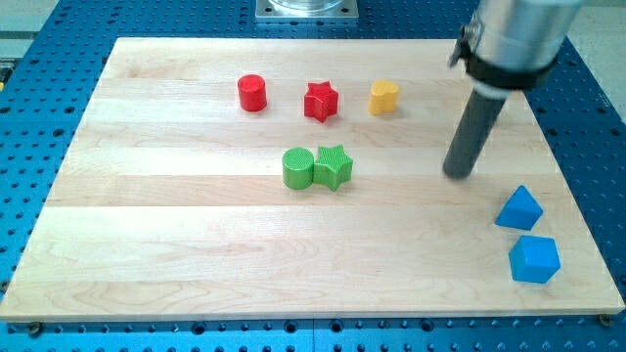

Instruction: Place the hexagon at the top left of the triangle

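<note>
Hexagon, blue, low at the view's right, close to the lower right corner of the bench. Lying flat, just beside the blue triangle: below it and a little toward the view's right, with a narrow strip of wood between the two. So not at the triangle's top left at this moment, but on the opposite side.

My tip down at the bench surface, up and to the view's left of the blue triangle, near it but clear of it. Farther from the hexagon, with the triangle roughly between. Bare dark rod end, no fingers on it, grasping nothing and touching no block. Rod nearly upright, leaning slightly toward the view's right as it rises into the silver arm housing at the view's top right.

Across the upper part of the bench, a loose row of three, well apart from one another: red cylinder at the view's left, red star in the middle, yellow block at the right, shape close to a heart but hard to make out for sure.

Near the middle of the bench, green cylinder and green star side by side and touching, cylinder on the view's left. Both well apart from the tip and from the two blue blocks.

Around the pale wooden bench, a blue perforated base on all sides.
</note>
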